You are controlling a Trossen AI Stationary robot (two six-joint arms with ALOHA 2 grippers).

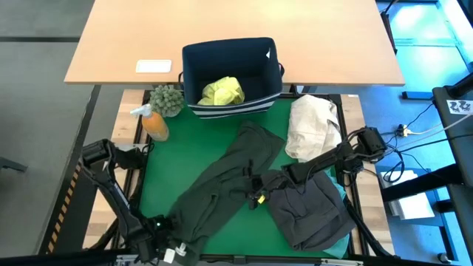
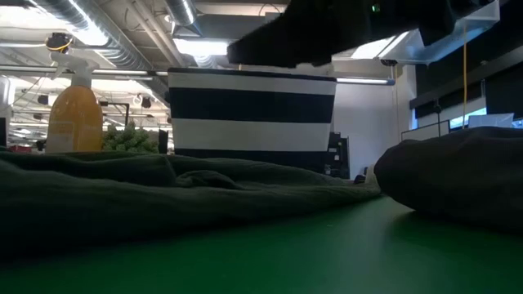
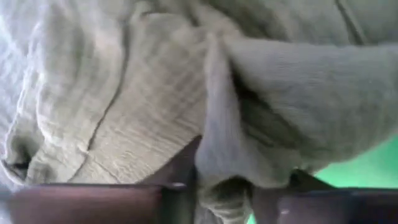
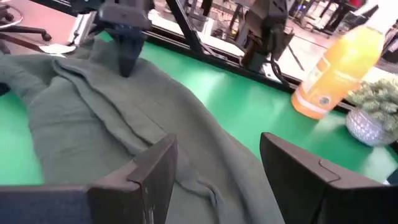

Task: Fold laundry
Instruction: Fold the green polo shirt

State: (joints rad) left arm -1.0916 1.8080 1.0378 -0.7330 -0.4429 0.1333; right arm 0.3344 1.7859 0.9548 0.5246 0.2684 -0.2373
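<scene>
While dark olive garment (image 1: 229,181) lies spread diagonally across green mat (image 1: 159,174) | left gripper (image 3: 227,186): at near edge, fingers pinching a fold of it | right gripper (image 4: 214,168): over its middle, jaws apart, empty | charcoal garment (image 1: 310,210): right beside it.

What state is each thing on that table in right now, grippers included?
Olive garment: spread flat, a fold being pinched at its near end.
Grey garment: loosely folded pile.
Yellow-green shirt: bunched inside the bin.
Cream bundle: crumpled.
Left gripper: closing on olive garment.
Right gripper: open, empty, above olive garment.
</scene>
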